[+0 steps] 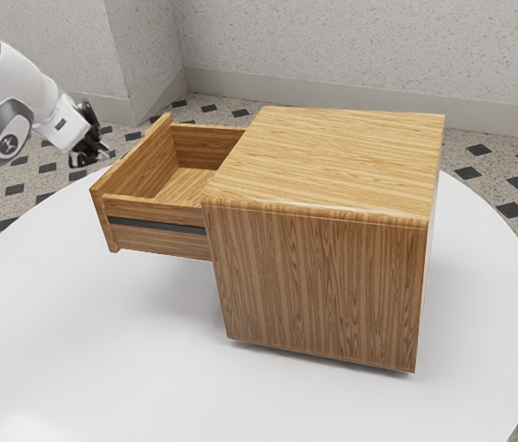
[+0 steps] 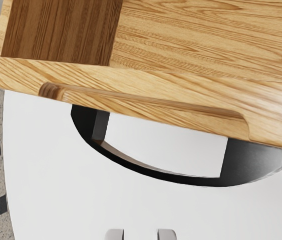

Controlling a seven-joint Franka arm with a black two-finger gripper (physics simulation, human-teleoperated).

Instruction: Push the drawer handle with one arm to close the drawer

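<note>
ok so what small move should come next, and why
I'd probably ease the open black two-finger gripper toward the curved black handle, ready to push: the light-brown wooden drawer stands out from its boxy wooden cabinet, and white tabletop shows between handle and fingertips.

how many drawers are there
1: the drawer, pulled out of the wooden cabinet toward the exterior view's left. Others may be hidden, since the cabinet's front faces away from the exterior view's camera.
</note>
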